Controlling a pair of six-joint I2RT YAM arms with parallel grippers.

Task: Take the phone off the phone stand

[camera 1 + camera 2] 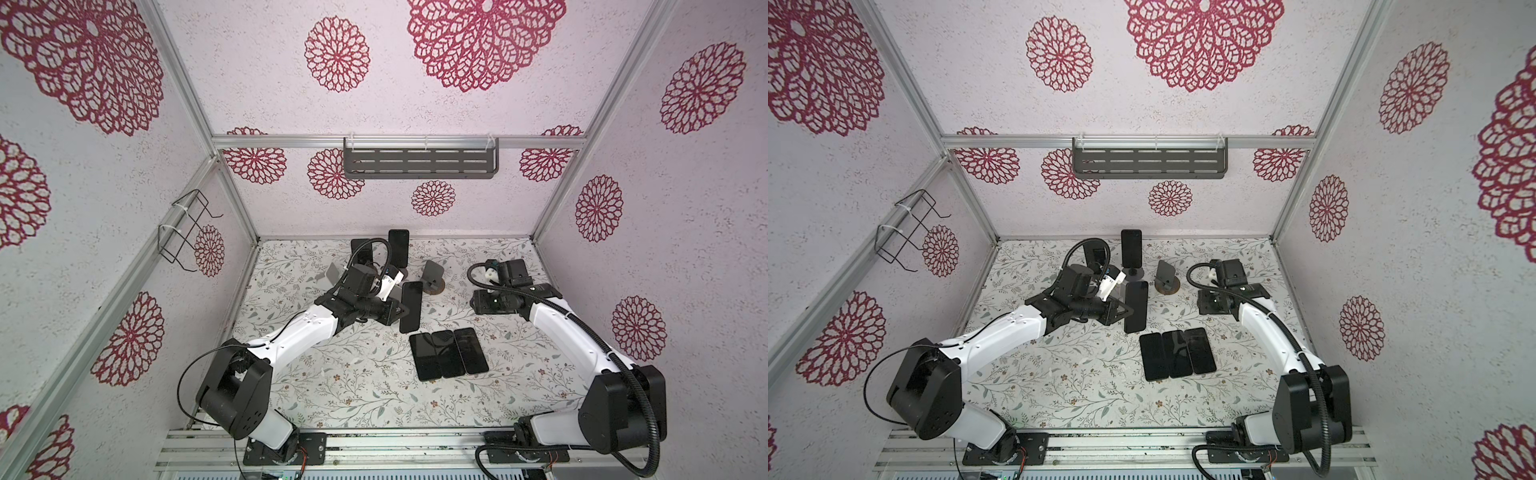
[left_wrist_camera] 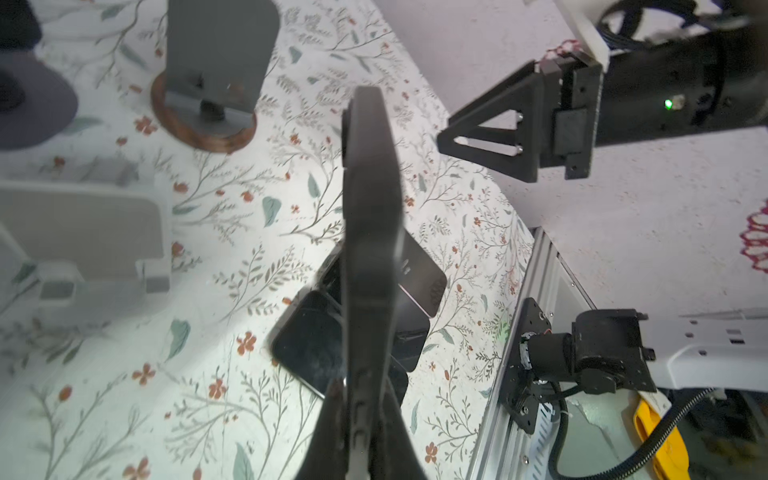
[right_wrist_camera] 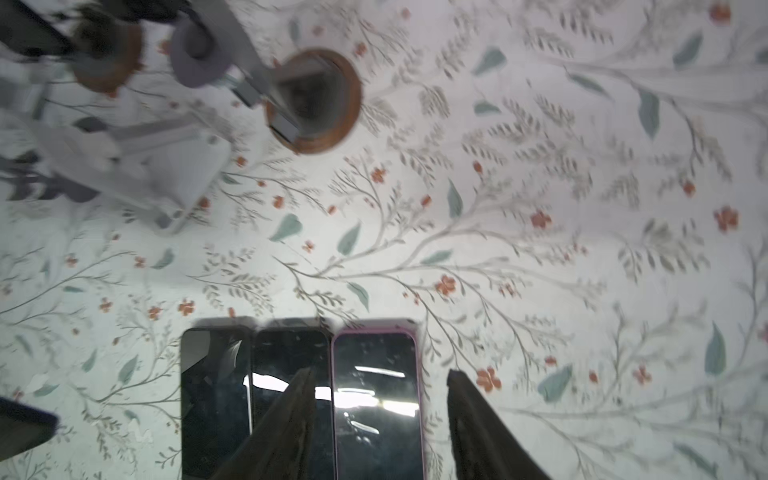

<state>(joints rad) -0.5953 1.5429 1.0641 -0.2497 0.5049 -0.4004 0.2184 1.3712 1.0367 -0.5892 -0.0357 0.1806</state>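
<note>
Left hand (image 1: 400,310) – fingers clamped together on the long edge of a dark phone (image 1: 411,306), at its lower half. Phone is carried on edge, clear of the counter (image 1: 353,395), sticking out past the fingertips; same in both top views (image 1: 1136,306)

Left wrist view: phone (image 2: 370,208) runs edge-on straight out from the hand (image 2: 361,399)

Under and just past the held phone: three phones (image 1: 449,353) flat on the counter, screens up, side by side and touching

Wood-based stand (image 1: 432,276) – beyond the tip of the held phone, well apart from it, grey plate bare (image 2: 216,62)

Pale stand (image 2: 83,232) – to one side of the left hand, blurred, nothing on it that I can make out

Upright phone (image 1: 399,247) – further out past the left hand, at the back of the counter, propped on another stand

Right hand (image 3: 380,374) – fingers (image 3: 299,399) apart, gripping nothing, hovering above the flat row. The gap sits over the pink-cased phone (image 3: 376,415), the outermost of the three. No contact visible
</note>
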